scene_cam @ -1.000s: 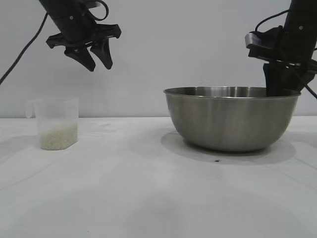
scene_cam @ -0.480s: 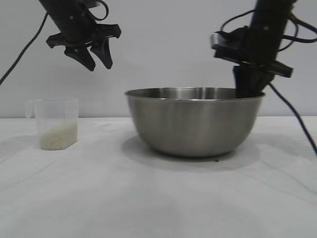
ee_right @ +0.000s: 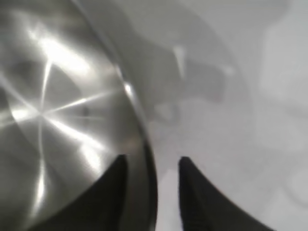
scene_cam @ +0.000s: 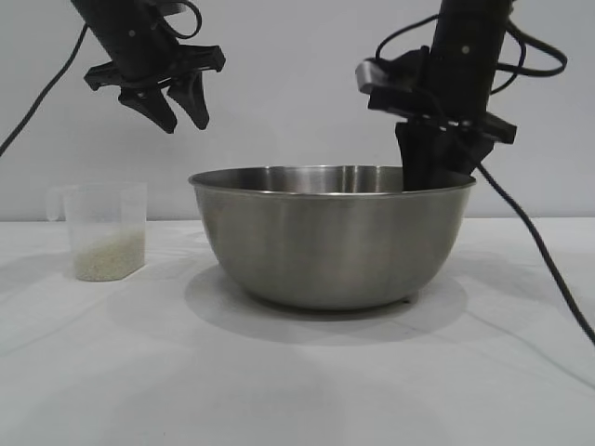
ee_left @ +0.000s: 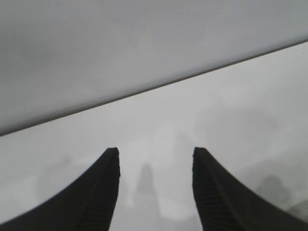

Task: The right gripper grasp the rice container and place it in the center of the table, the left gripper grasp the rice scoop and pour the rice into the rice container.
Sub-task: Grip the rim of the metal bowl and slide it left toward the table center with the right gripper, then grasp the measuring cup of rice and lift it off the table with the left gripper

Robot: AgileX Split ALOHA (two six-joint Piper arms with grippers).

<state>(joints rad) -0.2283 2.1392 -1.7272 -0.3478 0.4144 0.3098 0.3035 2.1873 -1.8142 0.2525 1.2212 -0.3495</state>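
The rice container [scene_cam: 330, 237], a wide steel bowl, sits near the middle of the white table [scene_cam: 279, 390]. My right gripper [scene_cam: 432, 177] straddles its right rim, one finger inside and one outside, open around the rim; the right wrist view shows the bowl [ee_right: 57, 96] and my gripper [ee_right: 151, 161] over its wall. The rice scoop [scene_cam: 107, 228], a frosted plastic cup with rice [scene_cam: 110, 255] in its bottom, stands upright at the left. My left gripper [scene_cam: 186, 125] hangs open and empty high above and right of the scoop; in its wrist view [ee_left: 155, 151] it faces bare table.
A black cable [scene_cam: 539, 251] trails from the right arm down to the right of the bowl. A pale wall stands behind the table.
My right gripper has moved left with the bowl, from the right side of the table to near its middle. The left gripper and the scoop have not moved.
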